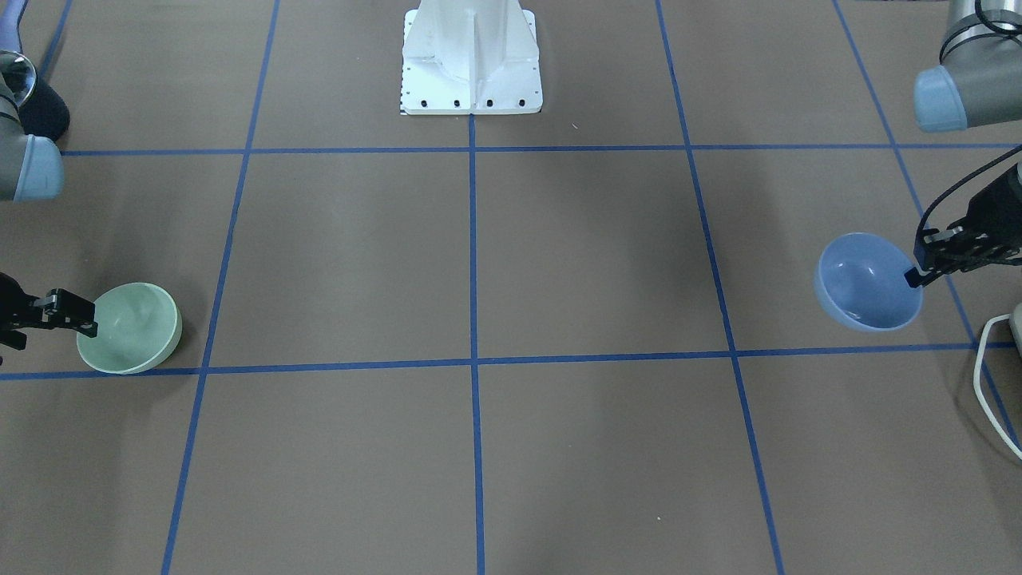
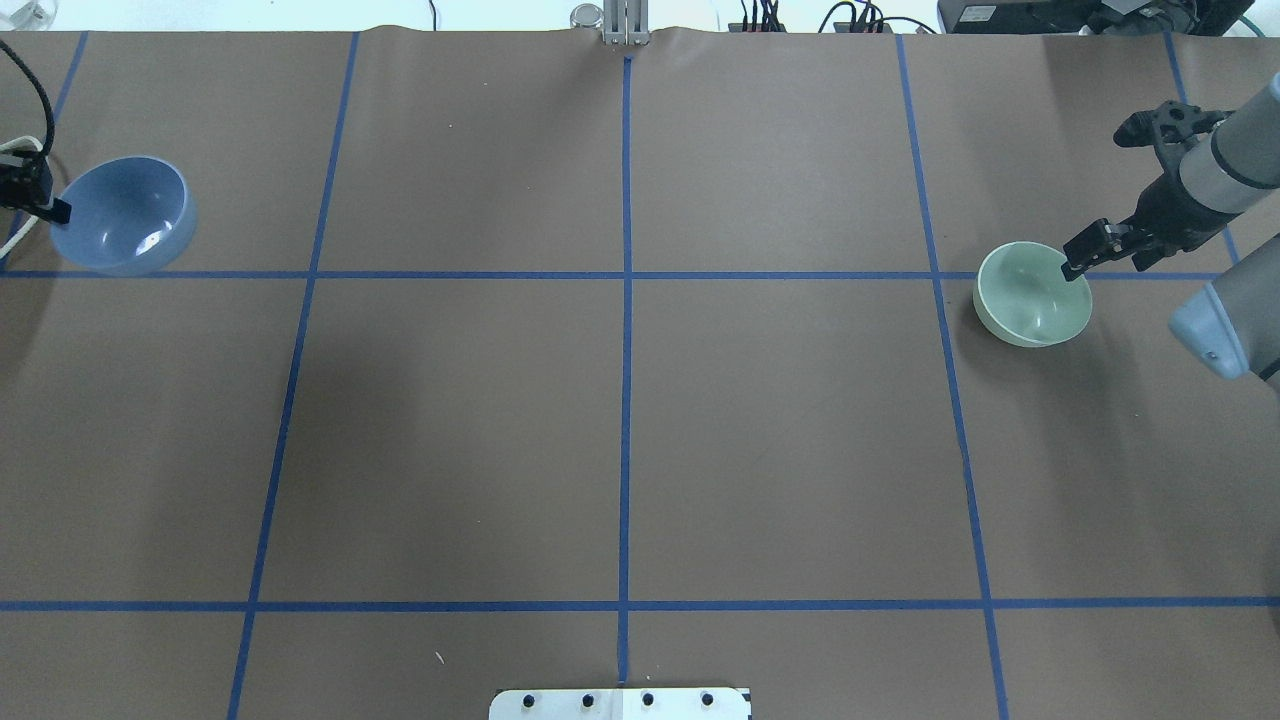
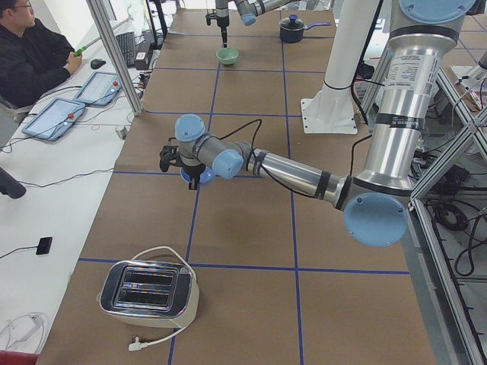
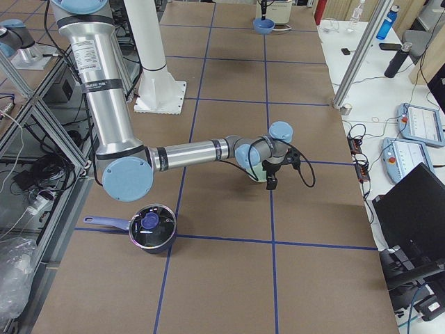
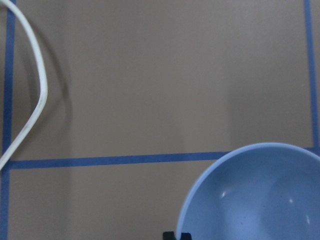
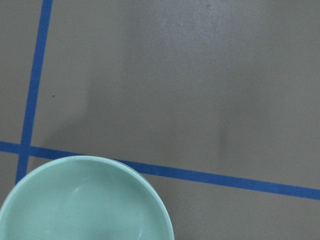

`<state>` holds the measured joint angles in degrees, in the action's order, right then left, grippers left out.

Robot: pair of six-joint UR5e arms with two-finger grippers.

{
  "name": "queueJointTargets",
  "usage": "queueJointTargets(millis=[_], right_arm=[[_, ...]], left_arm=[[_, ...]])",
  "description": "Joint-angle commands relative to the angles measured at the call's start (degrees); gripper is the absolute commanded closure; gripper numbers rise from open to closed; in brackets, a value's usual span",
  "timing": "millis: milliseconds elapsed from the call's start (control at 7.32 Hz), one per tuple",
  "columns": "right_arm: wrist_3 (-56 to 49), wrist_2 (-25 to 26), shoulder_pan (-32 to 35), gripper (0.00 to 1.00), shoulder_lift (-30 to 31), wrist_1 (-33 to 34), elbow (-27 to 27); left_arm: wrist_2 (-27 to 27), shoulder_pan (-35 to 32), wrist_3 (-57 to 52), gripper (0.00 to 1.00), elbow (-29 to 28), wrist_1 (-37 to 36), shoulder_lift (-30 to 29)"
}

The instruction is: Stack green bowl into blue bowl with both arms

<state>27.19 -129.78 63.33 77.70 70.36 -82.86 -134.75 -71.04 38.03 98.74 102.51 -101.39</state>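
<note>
The pale blue bowl is at the table's far left in the overhead view, tilted, with my left gripper shut on its rim. It also shows in the front view with the left gripper, and in the left wrist view. The mint-green bowl is at the far right, tilted, with my right gripper open at its rim. It also shows in the front view with the right gripper, and in the right wrist view. The bowls are far apart.
A white pedestal stands at the robot's base. A toaster with a white cable sits at the table's left end. A dark lidded pot sits at the right end. Blue tape lines grid the brown table.
</note>
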Motion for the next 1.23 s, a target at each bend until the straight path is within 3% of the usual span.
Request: queueJointTargets(millis=[0, 137, 273, 547, 683, 957, 1093], right_arm=[[1.8, 0.1, -1.1, 0.00, 0.0, -4.8, 3.2], [2.4, 0.0, -1.1, 0.01, 0.0, -4.8, 2.7], [3.5, -0.2, -1.1, 0.10, -0.5, -4.8, 2.1], [4.2, -0.2, -1.5, 0.57, -0.8, -4.8, 2.1], [4.0, -0.3, -1.5, 0.98, -0.7, -4.8, 2.2], [6.0, -0.8, -1.4, 1.00, -1.0, -4.8, 1.1], [7.7, -3.9, -0.6, 1.00, -2.3, -4.0, 0.6]], left_arm=[[0.1, 3.3, 8.5, 1.00, 3.5, -2.0, -3.2], [0.1, 4.1, 10.0, 1.00, 4.3, -2.0, -3.4], [1.2, 4.6, 10.1, 1.00, 4.4, -2.0, -3.3], [2.1, 5.1, 10.2, 1.00, 4.3, -2.0, -3.2], [2.1, 5.7, 10.4, 1.00, 4.2, -2.0, -3.2], [2.6, 6.7, 12.7, 1.00, 4.5, -2.0, -3.6], [2.6, 8.2, 15.7, 1.00, 4.5, -2.0, -5.6]])
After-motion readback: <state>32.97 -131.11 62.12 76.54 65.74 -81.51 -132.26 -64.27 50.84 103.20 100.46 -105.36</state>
